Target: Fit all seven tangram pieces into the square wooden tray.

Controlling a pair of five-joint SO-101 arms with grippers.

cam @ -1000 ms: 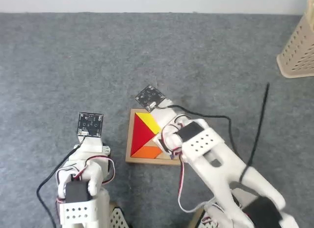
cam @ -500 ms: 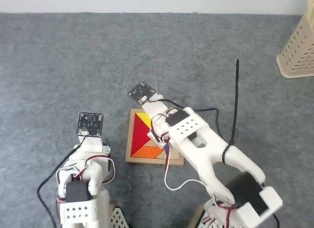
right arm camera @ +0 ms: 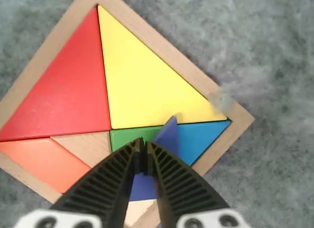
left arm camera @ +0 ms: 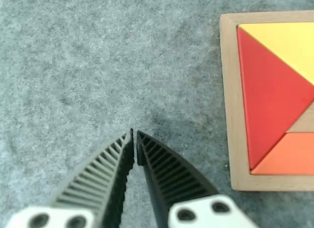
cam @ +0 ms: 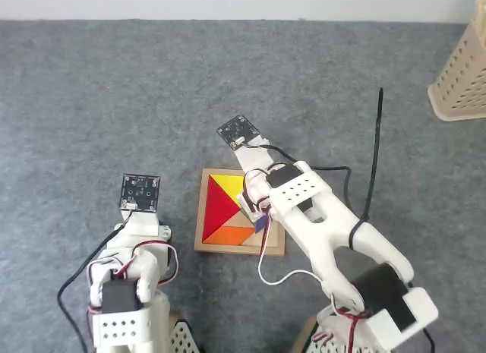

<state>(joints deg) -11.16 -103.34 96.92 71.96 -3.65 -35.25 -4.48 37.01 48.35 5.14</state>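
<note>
Now right arm (cam: pixel 334 225) stretched over tray (cam: pixel 200 212), right tool (right arm camera: pixel 143 141) pointing down.

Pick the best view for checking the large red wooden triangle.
Right wrist view: the large red wooden triangle is nearly whole, unobstructed. High view shows it distant beside the right arm; left wrist view crops its corner.

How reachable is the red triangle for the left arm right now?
Probably reachable. The left end effector, shut, sits over carpet beside the tray, and the red triangle lies along that near edge, uncovered. The right end effector, shut and empty at a dark blue piece, is over the tray's opposite side.
</note>
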